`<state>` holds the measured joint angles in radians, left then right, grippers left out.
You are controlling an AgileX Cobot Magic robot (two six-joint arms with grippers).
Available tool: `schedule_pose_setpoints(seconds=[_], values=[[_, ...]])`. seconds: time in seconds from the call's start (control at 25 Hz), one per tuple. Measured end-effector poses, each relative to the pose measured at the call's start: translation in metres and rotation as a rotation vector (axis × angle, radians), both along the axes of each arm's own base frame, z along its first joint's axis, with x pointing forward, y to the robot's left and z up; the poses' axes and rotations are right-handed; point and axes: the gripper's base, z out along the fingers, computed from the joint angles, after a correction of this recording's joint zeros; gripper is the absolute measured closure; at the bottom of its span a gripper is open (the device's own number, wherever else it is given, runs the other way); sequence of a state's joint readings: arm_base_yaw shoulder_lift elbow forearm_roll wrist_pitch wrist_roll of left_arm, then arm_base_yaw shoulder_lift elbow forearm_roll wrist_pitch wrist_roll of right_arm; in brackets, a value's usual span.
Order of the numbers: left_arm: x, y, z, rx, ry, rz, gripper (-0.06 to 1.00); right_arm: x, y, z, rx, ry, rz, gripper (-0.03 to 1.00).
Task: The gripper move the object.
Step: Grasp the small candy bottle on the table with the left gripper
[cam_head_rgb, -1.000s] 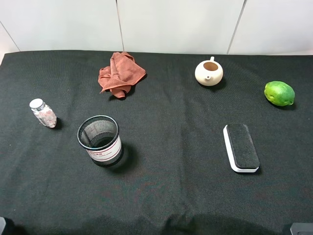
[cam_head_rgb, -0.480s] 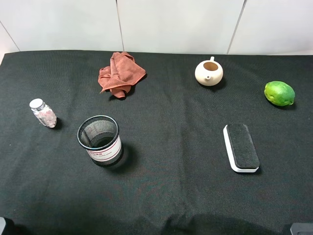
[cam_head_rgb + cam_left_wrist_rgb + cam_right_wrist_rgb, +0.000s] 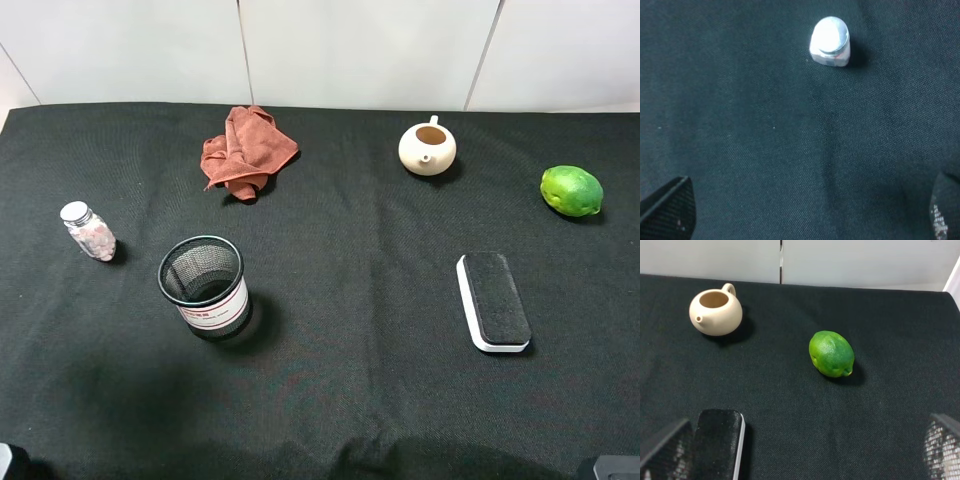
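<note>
The bottle [image 3: 88,230] stands upright at the middle left of the high view, well apart from the mesh cup [image 3: 203,285] to its lower right. It looks light and rigid, with smooth clear walls that could slip or tip. Its pale pinkish contents may shift. A hold across the body just under the silvery cap [image 3: 829,35] seems safest.

The left end effector [image 3: 805,212] hangs over the bench [image 3: 350,400] with its jaws spread wide and nothing between them, the bottle untouched. The right end effector [image 3: 802,452] is likewise wide open and empty.

From above, the cap hides most of the bottle's body. Only fingertips [image 3: 670,210] show, the arms are cut off, and the cup's label is unreadable.
</note>
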<state>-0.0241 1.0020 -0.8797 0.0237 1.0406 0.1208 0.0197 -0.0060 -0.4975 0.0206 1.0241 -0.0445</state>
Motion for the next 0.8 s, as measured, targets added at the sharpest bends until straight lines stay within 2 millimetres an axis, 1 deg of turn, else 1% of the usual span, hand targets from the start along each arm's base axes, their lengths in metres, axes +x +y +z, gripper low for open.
schedule_pose_setpoints(seconds=[0.28,0.8], values=[[0.026,-0.002,-0.015,-0.015,0.008,0.002,-0.05,0.000,0.000,0.000,0.000,0.000,0.000,0.27],[0.073,-0.003,-0.057,-0.015,0.067,0.003,-0.05,0.000,0.000,0.000,0.000,0.000,0.000,0.27]])
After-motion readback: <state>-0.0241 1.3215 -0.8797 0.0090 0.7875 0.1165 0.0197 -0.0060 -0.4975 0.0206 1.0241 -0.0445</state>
